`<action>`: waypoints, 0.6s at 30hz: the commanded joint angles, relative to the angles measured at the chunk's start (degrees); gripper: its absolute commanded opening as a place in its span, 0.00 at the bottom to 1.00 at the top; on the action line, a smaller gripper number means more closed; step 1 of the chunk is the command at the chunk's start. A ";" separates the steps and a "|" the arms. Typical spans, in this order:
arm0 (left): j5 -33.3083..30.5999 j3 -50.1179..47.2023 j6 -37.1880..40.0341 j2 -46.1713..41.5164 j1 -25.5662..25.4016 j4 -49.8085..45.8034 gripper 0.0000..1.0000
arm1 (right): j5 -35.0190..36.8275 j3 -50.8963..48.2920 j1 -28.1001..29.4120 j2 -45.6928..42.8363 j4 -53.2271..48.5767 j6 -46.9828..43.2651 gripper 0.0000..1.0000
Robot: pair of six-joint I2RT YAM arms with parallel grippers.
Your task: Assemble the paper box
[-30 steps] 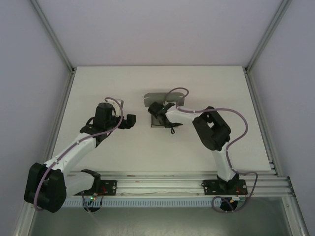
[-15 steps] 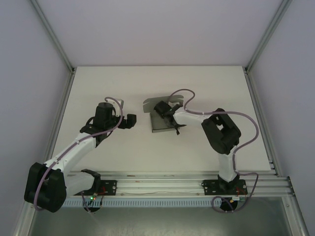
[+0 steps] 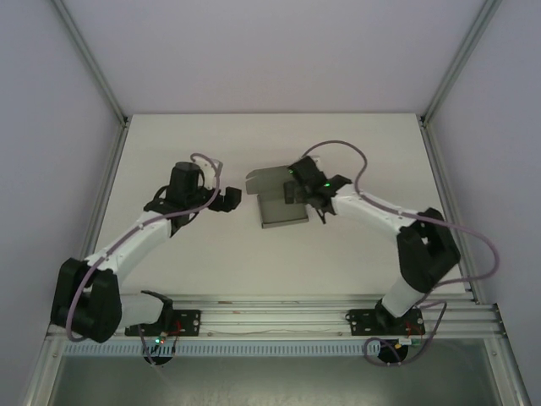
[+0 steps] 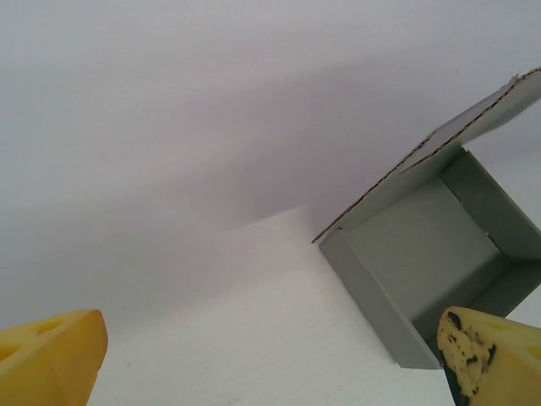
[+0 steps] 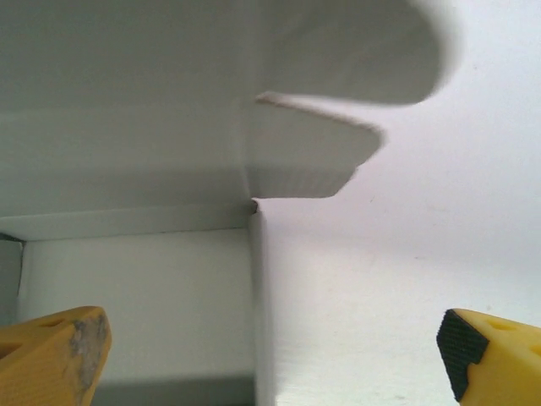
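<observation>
A: Looking at the box (image 3: pixel 281 205). Sitting where?

B: Resting on the table (image 3: pixel 169 152), near its middle, between the two arms. Standing as an open tray, with side walls already upright, judging by the left wrist view.

A: Closing already?

B: Not yet. Leaning back at the far side with the lid (image 3: pixel 269 178), quite open. Showing the flaps (image 5: pixel 355 51) at the lid's end loose, not tucked anywhere.

A: Doing what with the right pincer (image 3: pixel 297 193)?

B: Hovering at the right wall of the box, spread wide. Straddling that wall in its own view, with one finger (image 5: pixel 52 359) over the inside and the other outside. Pinching nothing, and not touching the cardboard as far as can be told.

A: And with the left pincer (image 3: pixel 233 198)?

B: Hanging just beside the box on its left, apart from it. Spreading wide also, gripping nothing, facing toward the open tray.

A: Judging the progress how?

B: Guessing somewhere past the middle. Counting the tray as formed and the closing as left. Probably needing to bring the lid forward and down, then to push the flaps inside the walls. Worrying a little about the thin cardboard: bending or sliding easily on the smooth table under a one-sided push.
</observation>
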 commanded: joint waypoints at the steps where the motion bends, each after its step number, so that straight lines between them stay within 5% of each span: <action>1: 5.39 4.77 6.67 3.89 -0.71 -2.74 1.00 | -13.29 -2.02 -5.74 -5.51 4.93 -16.25 1.00; 7: 8.39 13.14 18.87 12.18 -3.14 -9.93 1.00 | -34.82 0.78 -13.99 -5.74 1.80 -44.86 1.00; 11: 7.32 19.88 24.84 17.71 -3.69 -16.10 0.96 | -38.68 8.78 -16.90 1.77 -4.83 -56.26 1.00; 18: 6.19 33.09 33.95 27.23 -4.21 -29.00 0.66 | -43.48 24.36 -18.19 13.79 -20.97 -67.84 0.89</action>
